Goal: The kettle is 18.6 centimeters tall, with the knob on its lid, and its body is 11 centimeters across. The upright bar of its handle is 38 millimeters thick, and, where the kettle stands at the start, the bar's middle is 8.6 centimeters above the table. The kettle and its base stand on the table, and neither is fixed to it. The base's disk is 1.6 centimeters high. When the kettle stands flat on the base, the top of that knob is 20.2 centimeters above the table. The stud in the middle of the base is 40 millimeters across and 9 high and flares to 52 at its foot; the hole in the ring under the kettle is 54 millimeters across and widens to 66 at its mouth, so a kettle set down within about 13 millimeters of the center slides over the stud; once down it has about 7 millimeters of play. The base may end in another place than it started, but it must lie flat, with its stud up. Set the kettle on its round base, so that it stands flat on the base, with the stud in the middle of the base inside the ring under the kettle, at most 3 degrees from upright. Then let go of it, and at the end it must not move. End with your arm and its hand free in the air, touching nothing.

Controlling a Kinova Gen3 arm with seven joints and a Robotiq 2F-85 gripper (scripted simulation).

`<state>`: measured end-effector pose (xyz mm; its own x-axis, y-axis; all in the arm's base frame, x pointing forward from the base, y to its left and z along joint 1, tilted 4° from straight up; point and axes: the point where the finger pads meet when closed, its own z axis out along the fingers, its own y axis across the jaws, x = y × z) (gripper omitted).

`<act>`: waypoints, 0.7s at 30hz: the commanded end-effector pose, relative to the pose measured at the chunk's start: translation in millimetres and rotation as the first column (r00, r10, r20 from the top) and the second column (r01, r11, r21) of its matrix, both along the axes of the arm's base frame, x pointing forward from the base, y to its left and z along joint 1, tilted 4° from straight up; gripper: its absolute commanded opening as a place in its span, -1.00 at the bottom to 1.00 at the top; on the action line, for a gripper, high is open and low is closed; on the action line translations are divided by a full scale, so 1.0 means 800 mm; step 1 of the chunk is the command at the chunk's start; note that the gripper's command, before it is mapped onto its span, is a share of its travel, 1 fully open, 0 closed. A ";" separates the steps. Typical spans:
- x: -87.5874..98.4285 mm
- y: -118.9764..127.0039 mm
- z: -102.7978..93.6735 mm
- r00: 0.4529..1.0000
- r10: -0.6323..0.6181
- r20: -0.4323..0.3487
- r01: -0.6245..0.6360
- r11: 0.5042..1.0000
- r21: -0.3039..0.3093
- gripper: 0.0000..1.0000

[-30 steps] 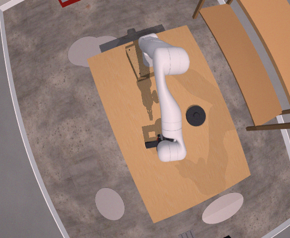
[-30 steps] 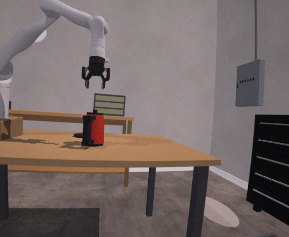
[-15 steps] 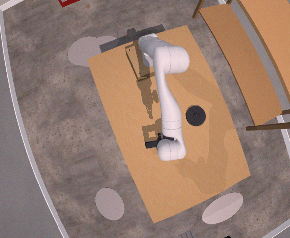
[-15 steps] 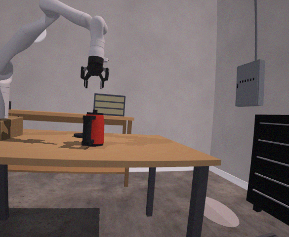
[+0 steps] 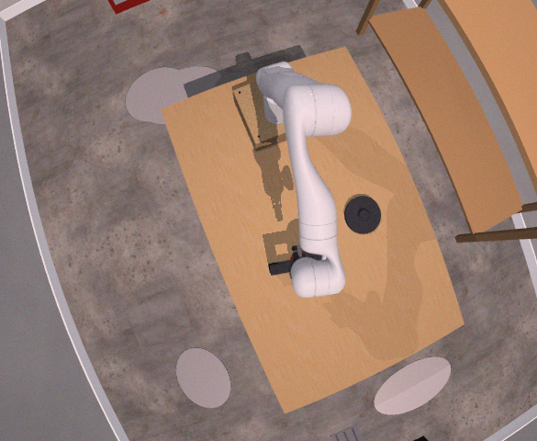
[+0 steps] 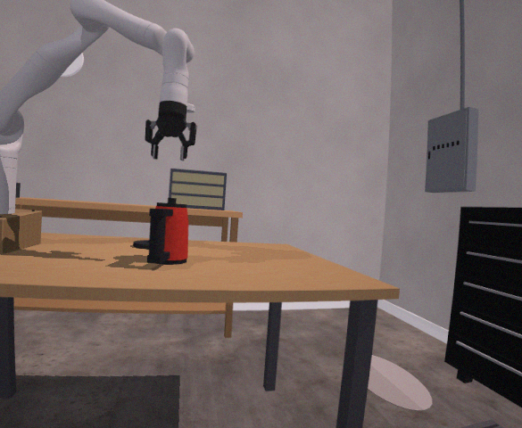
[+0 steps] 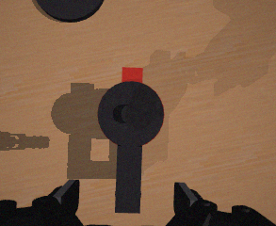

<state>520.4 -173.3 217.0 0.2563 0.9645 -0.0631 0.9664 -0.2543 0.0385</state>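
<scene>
The red kettle (image 6: 176, 232) (image 7: 130, 113) stands upright on the table (image 5: 240, 156) (image 6: 252, 276) (image 7: 232, 141). Its lid is dark and its dark handle (image 5: 277, 268) (image 7: 128, 181) sticks out to one side. In the top view my arm hides most of it. The round black base (image 5: 362, 214) (image 6: 140, 242) (image 7: 69, 7) lies flat with its stud up, a short way from the kettle and apart from it. My gripper (image 6: 169, 154) (image 7: 126, 194) is open and empty. It points straight down, high above the kettle, with its fingers on either side of the handle's line.
My arm's mount sits on a wooden box (image 5: 247, 111) (image 6: 3, 230) at the table's far end. Wooden benches (image 5: 443, 118) stand beyond the table's long side. A black drawer cabinet (image 6: 505, 285) stands at the right wall.
</scene>
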 end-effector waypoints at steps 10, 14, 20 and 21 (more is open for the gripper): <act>0.000 0.000 0.001 1.000 0.000 0.002 0.000 1.000 0.000 0.59; 0.000 0.000 0.001 1.000 0.000 0.002 0.000 1.000 0.000 0.59; 0.000 0.000 0.001 1.000 0.000 0.002 0.000 1.000 0.000 0.59; 0.000 0.000 0.001 1.000 0.000 0.002 0.000 1.000 0.000 0.59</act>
<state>520.4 -173.2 217.1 0.2563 0.9645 -0.0631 0.9664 -0.2543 0.0385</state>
